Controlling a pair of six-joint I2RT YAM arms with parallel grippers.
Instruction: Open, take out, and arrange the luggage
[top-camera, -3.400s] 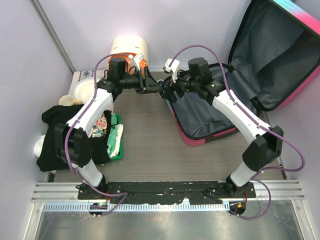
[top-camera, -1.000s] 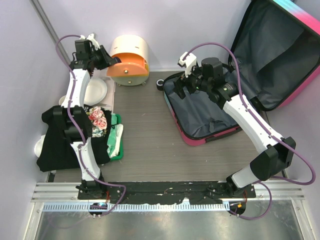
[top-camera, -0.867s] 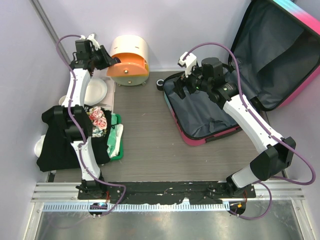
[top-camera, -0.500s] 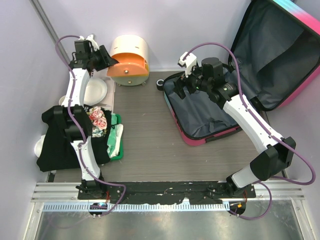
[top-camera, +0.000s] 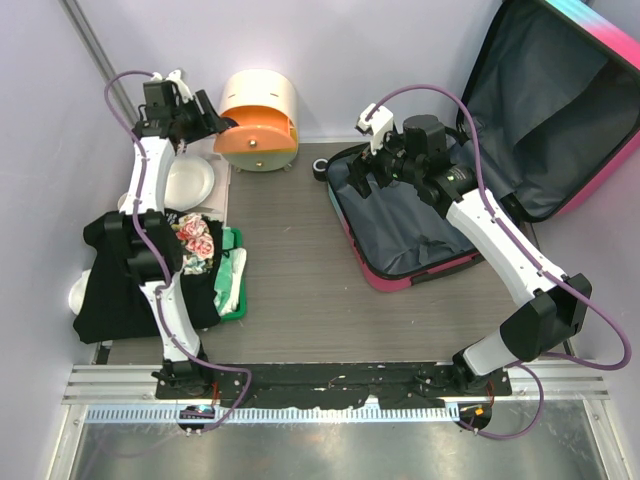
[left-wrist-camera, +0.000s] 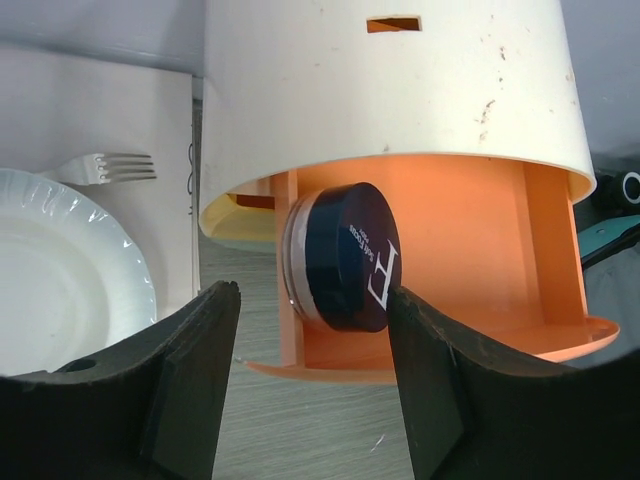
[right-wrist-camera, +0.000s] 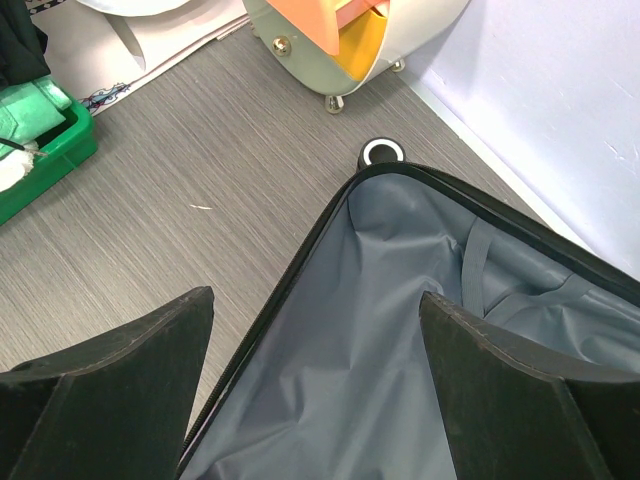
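The luggage (top-camera: 400, 225) lies open at the right, its dark grey lining bare and its pink-edged lid (top-camera: 540, 110) propped against the wall. My right gripper (top-camera: 362, 183) hangs open over the far-left rim of the luggage (right-wrist-camera: 400, 330), with nothing between its fingers (right-wrist-camera: 130, 380). My left gripper (top-camera: 222, 122) is at the round cream-and-orange drawer box (top-camera: 258, 120), jaws open. In the left wrist view a dark round jar (left-wrist-camera: 340, 258) stands on edge in the orange drawer (left-wrist-camera: 470, 260), just ahead of my left gripper (left-wrist-camera: 312, 292) and close to the right finger (left-wrist-camera: 430, 380).
A white paper plate (top-camera: 188, 183) and a fork (left-wrist-camera: 110, 165) lie left of the drawer box. A green tray (top-camera: 232, 285), a black garment (top-camera: 110, 270) and a floral item (top-camera: 197, 240) sit at the left edge. A small black ring (right-wrist-camera: 383, 152) lies by the luggage's far corner.
The left arm swung from the table's middle to the drawer box. In the last second its jaws were closing toward the jar, which stays in the drawer. The right arm has moved slightly.
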